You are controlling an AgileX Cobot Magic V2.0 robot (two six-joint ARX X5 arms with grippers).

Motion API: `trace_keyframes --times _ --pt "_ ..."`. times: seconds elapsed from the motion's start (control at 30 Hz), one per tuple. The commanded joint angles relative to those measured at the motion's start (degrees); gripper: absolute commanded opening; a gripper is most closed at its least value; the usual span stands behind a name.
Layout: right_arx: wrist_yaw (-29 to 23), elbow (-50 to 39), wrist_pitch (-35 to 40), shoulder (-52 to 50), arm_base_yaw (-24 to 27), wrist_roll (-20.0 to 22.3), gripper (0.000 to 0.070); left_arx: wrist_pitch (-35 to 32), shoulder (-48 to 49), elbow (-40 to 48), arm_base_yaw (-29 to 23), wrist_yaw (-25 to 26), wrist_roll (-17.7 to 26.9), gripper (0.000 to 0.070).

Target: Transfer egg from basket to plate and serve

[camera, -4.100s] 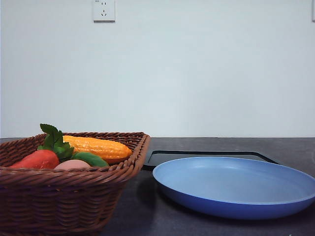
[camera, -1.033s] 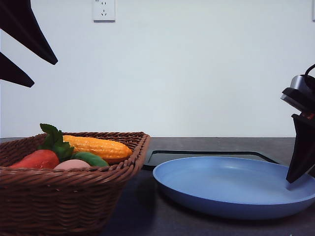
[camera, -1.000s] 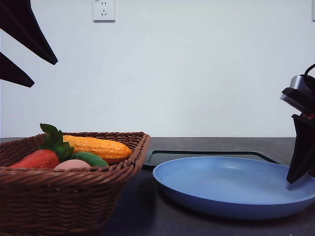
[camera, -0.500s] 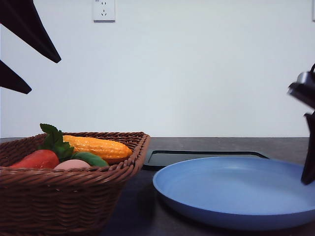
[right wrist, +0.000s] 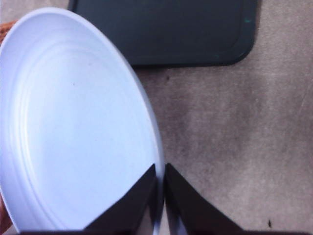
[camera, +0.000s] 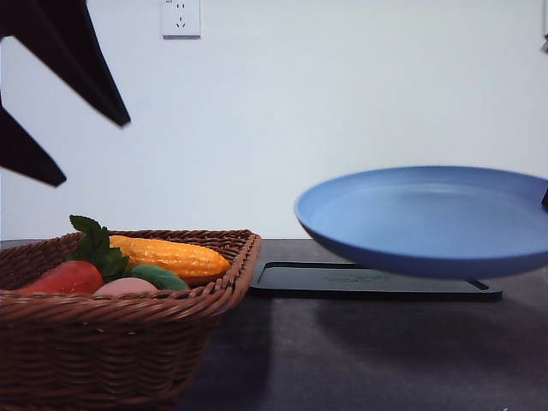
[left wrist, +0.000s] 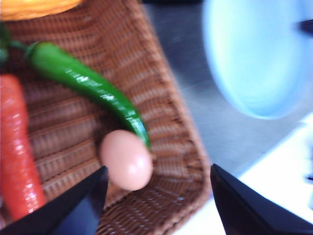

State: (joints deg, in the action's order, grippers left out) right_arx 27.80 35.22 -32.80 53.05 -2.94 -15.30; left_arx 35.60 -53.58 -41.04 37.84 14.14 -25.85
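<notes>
1. Egg (left wrist: 126, 159) in basket (left wrist: 166, 122) corner beside green pepper (left wrist: 88, 85): smooth, likely slippery and fragile; best gripped gently across its middle.
2. Left hand (left wrist: 155, 205) spread wide above.
3. Right hand (right wrist: 160, 188) pinching plate (right wrist: 73, 127) rim, aloft.

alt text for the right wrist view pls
The right gripper is shut on the rim of the blue plate, holding it above a grey table. A flat black tray lies on the table beyond the plate.

Egg (camera: 126, 287) half hidden behind basket (camera: 128, 342) rim; plate (camera: 428, 218) edge cropped.
</notes>
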Motion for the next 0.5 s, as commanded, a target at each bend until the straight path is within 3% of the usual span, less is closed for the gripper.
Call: trace_keyframes --times 0.0,0.27,0.47 --pt "0.3 1.2 0.4 -0.5 -0.1 -0.9 0.0 -0.3 -1.8 -0.8 1.7 -1.5 -2.1 0.0425" --pt "0.2 1.2 0.2 -1.8 -0.1 -1.2 0.0 -0.7 -11.0 -1.9 5.7 -6.8 -2.5 0.0425" --pt "0.2 1.2 0.2 -1.9 -0.1 -1.2 0.0 -0.9 -17.5 -3.9 5.7 -7.2 -2.0 0.0425"
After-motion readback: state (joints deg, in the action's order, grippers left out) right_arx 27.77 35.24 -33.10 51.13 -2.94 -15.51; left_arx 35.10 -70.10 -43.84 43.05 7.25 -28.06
